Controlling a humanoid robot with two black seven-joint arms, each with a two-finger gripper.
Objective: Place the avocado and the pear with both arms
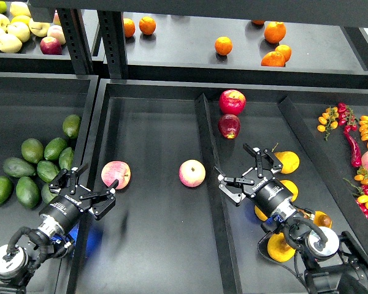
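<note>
Several avocados lie in the left bin; the darkest, elongated avocado is at the pile's left side. My left gripper is open and empty over the wall between the left bin and the middle bin, right of the pile and next to a pink apple. Several yellow-orange pears lie in the right bin, one at the top and one at the bottom with a brownish mark, partly hidden by my right arm. My right gripper is open and empty, just left of the pears by the divider.
A second pink apple lies in the middle bin. Two red apples lie at the back of the right bin. Chillies and small tomatoes are at the far right. Oranges and pale apples sit on the back shelf.
</note>
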